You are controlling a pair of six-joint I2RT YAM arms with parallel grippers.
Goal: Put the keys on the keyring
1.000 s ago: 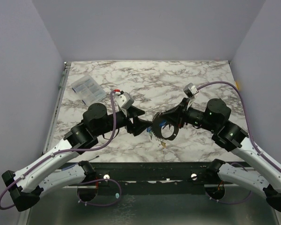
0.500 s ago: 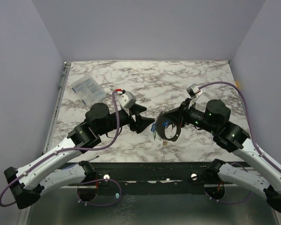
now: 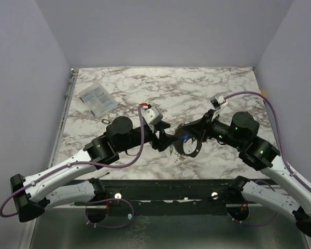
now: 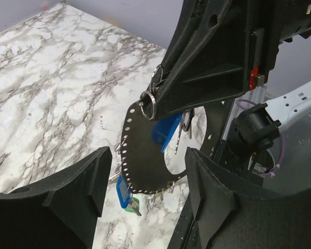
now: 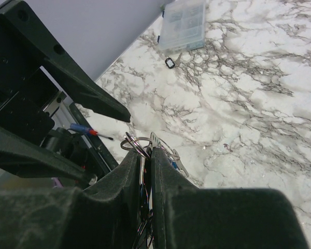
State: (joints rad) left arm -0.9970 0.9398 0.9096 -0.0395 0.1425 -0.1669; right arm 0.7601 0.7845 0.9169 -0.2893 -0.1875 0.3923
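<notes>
My right gripper (image 5: 147,150) is shut on the keyring (image 5: 136,141), a pair of metal split rings on a black perforated plate (image 4: 142,150) held above the table. A blue tag (image 4: 167,132) and a thin metal key hang by the plate. A blue-tagged key with a green head (image 4: 126,194) shows under the plate's lower edge; whether it hangs or lies on the table is unclear. My left gripper (image 4: 147,155) is open, with both fingers (image 4: 78,192) on the same side of the plate and apart from it. From above, the left gripper (image 3: 165,138) faces the right gripper (image 3: 189,137).
A clear plastic packet (image 3: 97,98) lies at the far left of the marble table (image 3: 160,88), with a small black piece (image 3: 105,120) nearer the arm. A small yellowish key (image 3: 181,158) hangs from the held plate. A screwdriver (image 5: 85,129) rests on the table's front edge.
The left arm has moved right toward the right gripper, bringing its fingers close to the plate, and they have narrowed slightly. The right gripper has shifted slightly right, still holding the keyring.
</notes>
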